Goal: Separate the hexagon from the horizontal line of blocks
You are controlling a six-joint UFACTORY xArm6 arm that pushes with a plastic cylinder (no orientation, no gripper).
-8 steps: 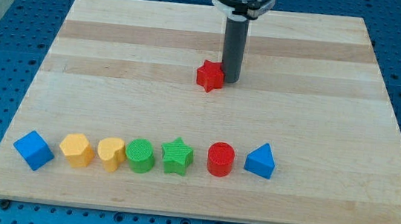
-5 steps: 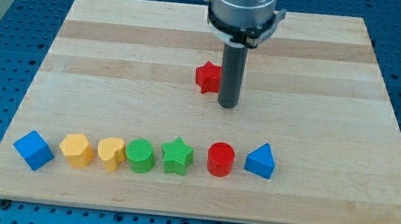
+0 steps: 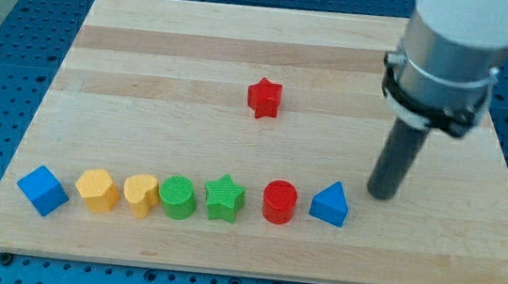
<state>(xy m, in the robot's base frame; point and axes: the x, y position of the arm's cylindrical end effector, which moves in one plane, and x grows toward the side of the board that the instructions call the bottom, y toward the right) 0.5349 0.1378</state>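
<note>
A row of blocks runs along the board's bottom: a blue cube [image 3: 42,190], a yellow hexagon [image 3: 97,188], a yellow heart [image 3: 141,193], a green cylinder [image 3: 177,196], a green star [image 3: 224,198], a red cylinder [image 3: 279,201] and a blue triangle [image 3: 330,204]. The yellow hexagon sits second from the left, touching or nearly touching the heart. My tip [image 3: 381,194] is down at the right, just right of and slightly above the blue triangle, far from the hexagon.
A red star [image 3: 264,97] lies alone in the upper middle of the wooden board [image 3: 149,65]. Blue perforated table surrounds the board.
My tip has moved from beside the red star down and to the right, ending near the blue triangle. No block has moved.
</note>
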